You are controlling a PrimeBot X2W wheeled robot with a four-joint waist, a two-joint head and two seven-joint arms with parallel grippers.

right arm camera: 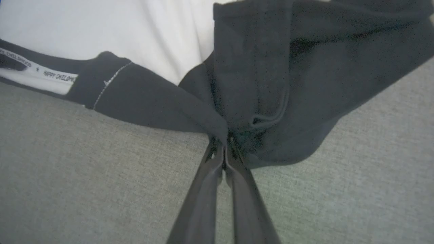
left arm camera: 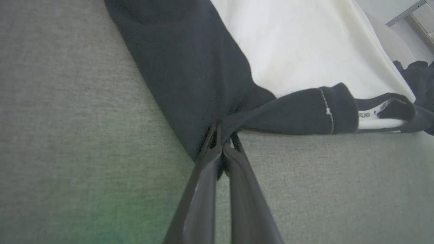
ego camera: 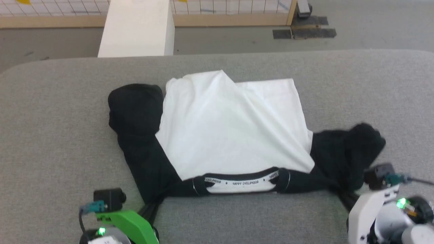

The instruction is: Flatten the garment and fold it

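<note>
The grey fabric-covered surface (ego camera: 51, 142) is spread across the head view, and a white block (ego camera: 137, 28) is seen standing on the floor beyond its far edge. The garment (ego camera: 234, 128) is laid near the middle of the surface, with its collar toward the robot and its hem toward the far edge. Its white body is creased, and a ridge is raised near the far left corner. The black left sleeve (ego camera: 135, 112) is doubled up against the body's left side, and the right sleeve (ego camera: 346, 149) is bunched in a heap at the right. The left gripper (left arm camera: 223, 137) is raised at the garment's near left corner, where its jaws are closed on black cloth. The right gripper (right arm camera: 223, 139) is placed at the near right corner, its jaws pinched shut on gathered black cloth. Between the two, the collar band (ego camera: 240, 183) is held up, and "HAPPY CHILDHOOD" is printed along its white strip.
</note>
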